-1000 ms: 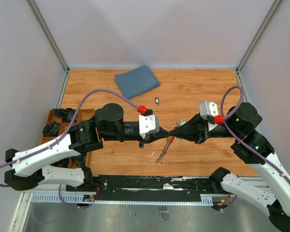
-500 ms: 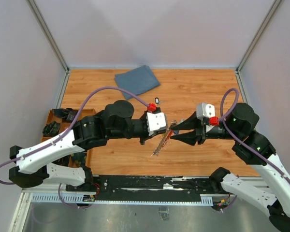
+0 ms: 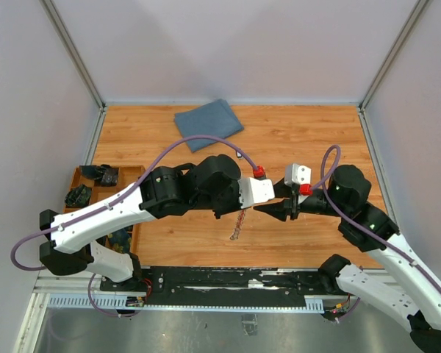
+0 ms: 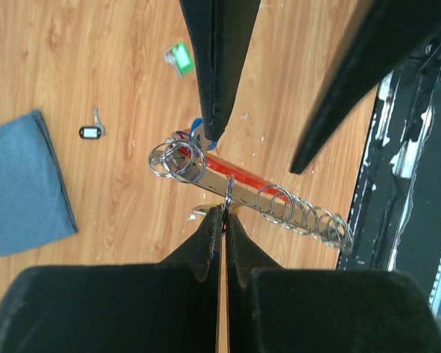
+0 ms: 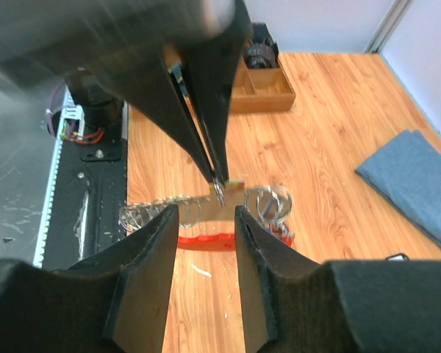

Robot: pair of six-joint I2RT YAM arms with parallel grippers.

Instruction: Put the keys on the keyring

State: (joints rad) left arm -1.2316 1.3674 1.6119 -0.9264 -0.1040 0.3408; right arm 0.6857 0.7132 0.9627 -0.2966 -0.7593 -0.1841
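The keyring point(image 4: 235, 182), a red bar with loose silver rings at one end and a ring chain point(image 4: 309, 217) at the other, hangs above the wood floor. My left gripper point(image 4: 226, 209) is shut, pinching one of its rings. A yellow key head point(image 4: 237, 210) shows right at those fingertips, and a bit of blue point(image 4: 196, 131) sits by the loose rings. My right gripper point(image 5: 203, 213) faces it, open, its fingers point(image 5: 151, 250) a little short of the keyring point(image 5: 206, 241) and touching nothing. From above, the chain point(image 3: 239, 226) dangles below the meeting grippers point(image 3: 259, 209).
A folded blue cloth point(image 3: 208, 123) lies at the back. A brown parts tray point(image 3: 84, 193) stands at the left edge. A black-headed key point(image 4: 92, 132) and a green tag point(image 4: 178, 59) lie loose on the floor. A black rail point(image 3: 228, 278) runs along the near edge.
My right gripper has opened and let go of the keyring. The left arm has swung right and come down, carrying the keyring in its shut jaws.
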